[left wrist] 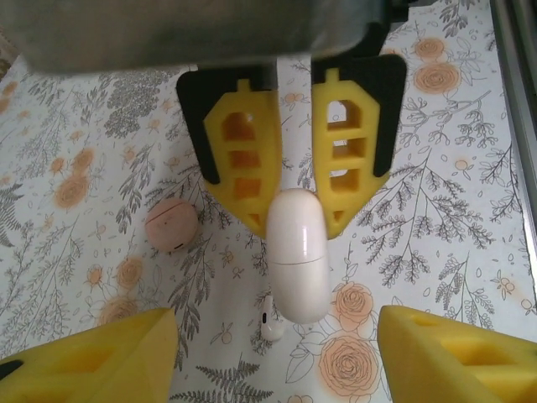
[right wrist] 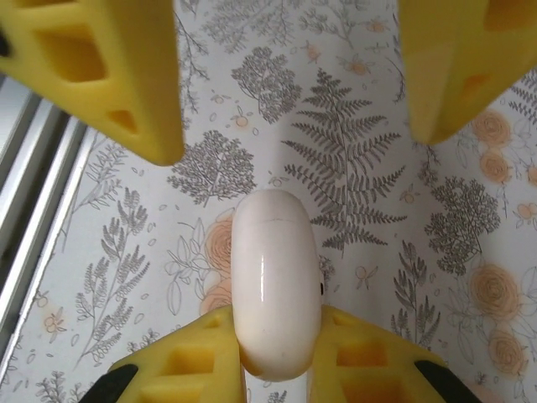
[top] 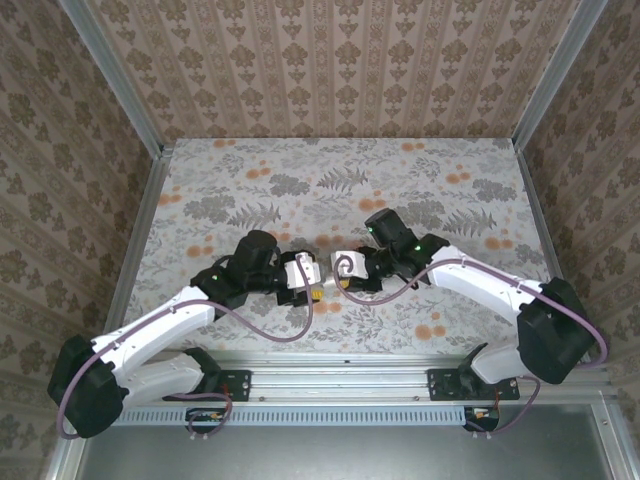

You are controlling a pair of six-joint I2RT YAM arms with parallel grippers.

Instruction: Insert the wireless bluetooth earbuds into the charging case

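The charging case is a glossy white oval capsule with a thin lid seam, and it stays closed. My right gripper is shut on its lower end, with the yellow fingers pressed to both sides. In the left wrist view the case sticks out of the right gripper toward me. One white earbud lies on the floral table well below the case's tip. My left gripper is open but closing, with its fingers wide apart on either side of the case's tip and nothing held. In the top view the left gripper and right gripper meet tip to tip.
A small round salmon-pink puck rests on the table left of the case. The metal rail of the table's near edge runs close by. Wallpapered walls enclose the floral table at the back and sides.
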